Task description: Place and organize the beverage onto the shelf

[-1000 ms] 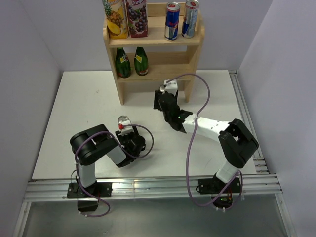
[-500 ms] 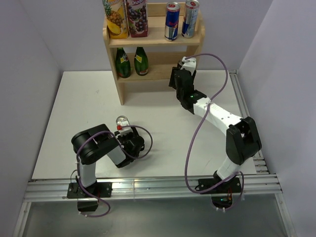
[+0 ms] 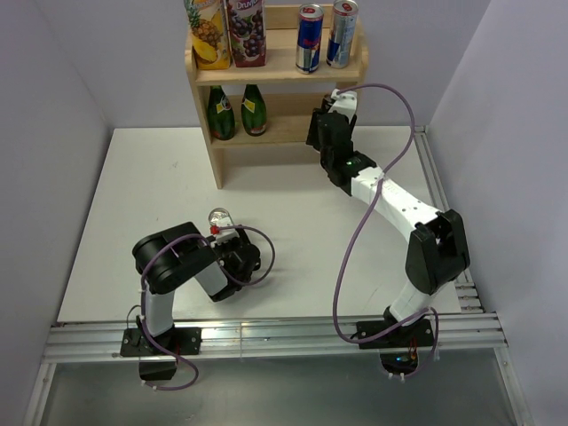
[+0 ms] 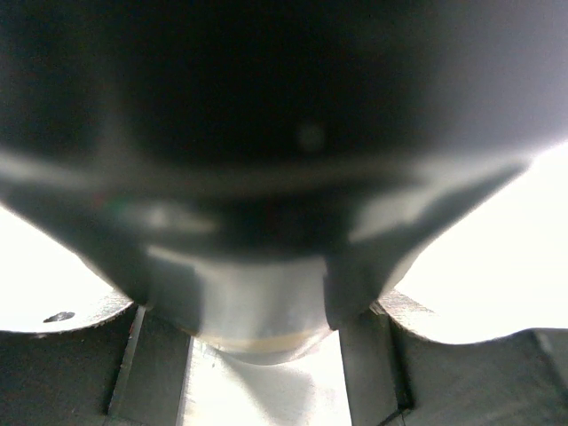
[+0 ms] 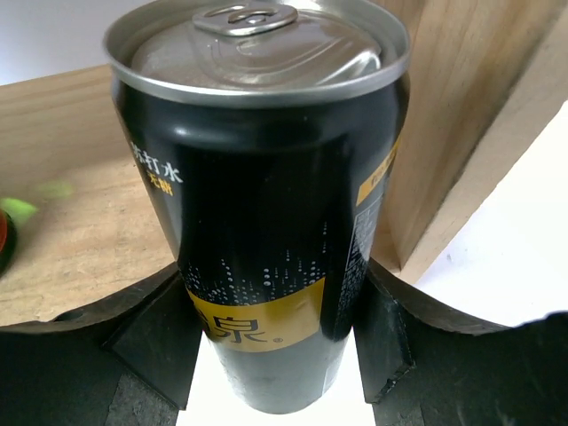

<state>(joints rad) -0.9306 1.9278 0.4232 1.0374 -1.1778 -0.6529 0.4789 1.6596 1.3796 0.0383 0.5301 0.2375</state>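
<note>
The shelf (image 3: pixel 275 74) is a light wood stepped unit at the back of the table. My right gripper (image 3: pixel 322 130) is shut on a black can with a gold band (image 5: pixel 266 222), held upright. In the right wrist view the can hangs at the front edge of a wooden tier (image 5: pixel 80 177), close to the shelf's right side panel (image 5: pixel 461 106). My left gripper (image 3: pixel 229 243) is low over the table and shut on a dark can with a silver top (image 3: pixel 219 217). That can (image 4: pixel 266 177) fills the blurred left wrist view.
Two juice cartons (image 3: pixel 227 32) and two slim cans (image 3: pixel 325 35) stand on the top tier. Two green bottles (image 3: pixel 238 112) stand on the tier below, at its left. A metal rail (image 3: pixel 448 213) runs along the table's right edge.
My right arm has carried the black can from mid-table up and right to the shelf's right end. The left gripper and its can have barely shifted.
</note>
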